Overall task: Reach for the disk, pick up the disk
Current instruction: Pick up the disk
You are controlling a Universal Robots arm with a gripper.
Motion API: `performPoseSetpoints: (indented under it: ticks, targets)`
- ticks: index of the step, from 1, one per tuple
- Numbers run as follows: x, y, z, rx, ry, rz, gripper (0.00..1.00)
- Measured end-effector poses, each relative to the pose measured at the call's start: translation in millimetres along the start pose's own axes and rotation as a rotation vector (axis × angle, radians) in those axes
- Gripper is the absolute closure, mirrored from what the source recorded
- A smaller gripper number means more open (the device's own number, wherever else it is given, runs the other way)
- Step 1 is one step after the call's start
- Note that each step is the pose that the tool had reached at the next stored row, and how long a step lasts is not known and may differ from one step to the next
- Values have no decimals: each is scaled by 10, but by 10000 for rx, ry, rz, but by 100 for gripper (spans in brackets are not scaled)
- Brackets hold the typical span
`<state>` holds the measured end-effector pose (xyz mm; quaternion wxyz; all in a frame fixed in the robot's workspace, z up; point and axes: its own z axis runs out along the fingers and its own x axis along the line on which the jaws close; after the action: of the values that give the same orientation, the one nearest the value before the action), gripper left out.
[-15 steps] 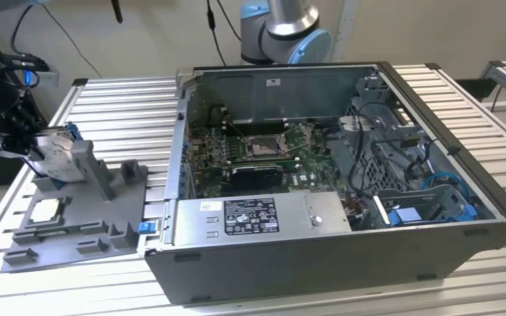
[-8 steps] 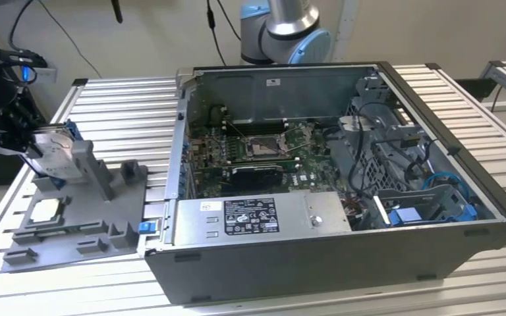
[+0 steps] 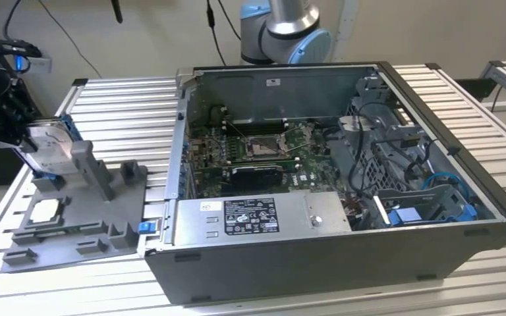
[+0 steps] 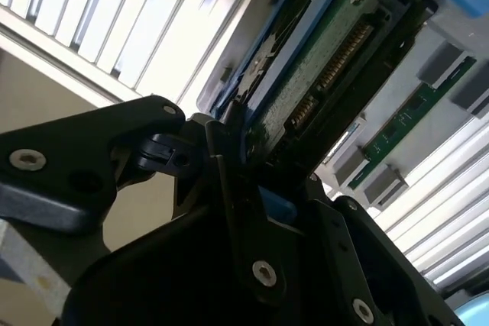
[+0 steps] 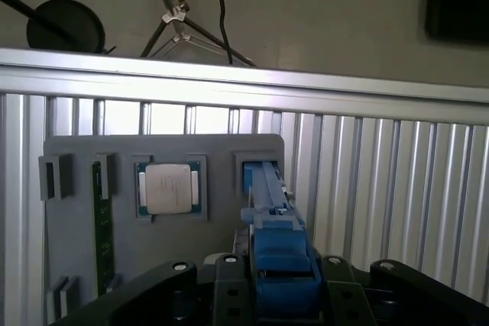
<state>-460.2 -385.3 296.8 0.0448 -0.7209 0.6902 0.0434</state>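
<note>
Grasp step: hand (image 5: 283, 276) clenched on disk (image 3: 51, 143), upright in tray (image 3: 103, 217) slot (looks seated). Lift calls for straight pull, no tilt.

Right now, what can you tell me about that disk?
The disk is a flat silver metal drive framed by a blue plastic bracket; the second wrist view shows a green circuit board on one face. It stands on edge, slightly tilted, lower end in a slot of the grey tray at the exterior view's left. The black hand sits around its upper end.
</note>
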Motion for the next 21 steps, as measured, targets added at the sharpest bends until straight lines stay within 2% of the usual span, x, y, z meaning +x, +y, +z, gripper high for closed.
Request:
performPoseSetpoints:
  ticks: [8,19,21]
  targets:
    - [-33,-1,-268,1,37,24,100]
    - [-44,-1,-495,23,49,43,100]
    - [-43,0,-518,67,51,38,100]
